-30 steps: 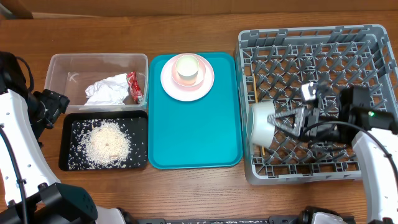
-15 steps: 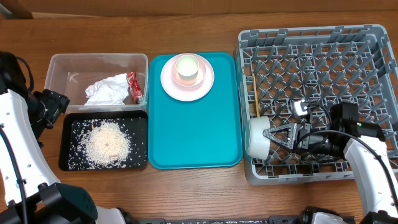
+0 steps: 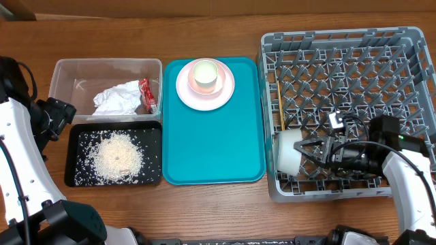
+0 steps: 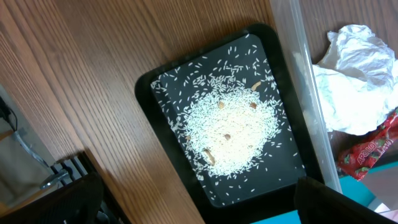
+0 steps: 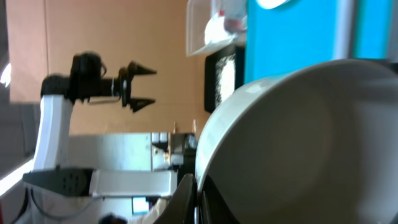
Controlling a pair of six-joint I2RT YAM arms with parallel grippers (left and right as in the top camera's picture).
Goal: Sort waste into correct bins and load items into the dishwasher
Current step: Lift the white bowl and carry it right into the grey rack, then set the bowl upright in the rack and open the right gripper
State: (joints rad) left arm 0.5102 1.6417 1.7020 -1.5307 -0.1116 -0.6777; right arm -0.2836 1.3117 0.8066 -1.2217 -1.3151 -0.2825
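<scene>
1. The wooden tabletop (image 3: 218,27) carries everything.
2. The grey rack (image 3: 340,33) takes up the right side and is the biggest thing on it.
3. A teal tray (image 3: 211,143) lies just left of the rack.
4. The clear tub (image 3: 109,62) stands at the far left, behind the black tray (image 3: 68,156). The two are close together, one edge along the other.
5. The right gripper (image 3: 302,151) reaches into the rack's front left corner. It is pinched tight on the rim of the bowl, and the right wrist view shows its fingers closed at that rim.
6. The left gripper (image 5: 148,85) is spread wide and holds nothing. It is off the left side of the tub and black tray, and its wrist view looks down on the rice.
7. The pink plate (image 3: 185,92) sits at the far end of the teal tray.
8. The white bowl (image 3: 287,151) is on its side in the rack's front left corner, against the left wall.
9. The napkin (image 3: 117,99) lies crumpled in the tub.
10. The cup (image 3: 207,76) stands upright on the plate.
11. The rice (image 3: 117,155) is heaped mid-tray in the black tray, with loose grains scattered around the heap.
12. The red wrapper (image 3: 146,95) is in the tub, just right of the napkin.
13. The chopsticks (image 3: 280,109) lie in the rack along its left wall, behind the bowl.
</scene>
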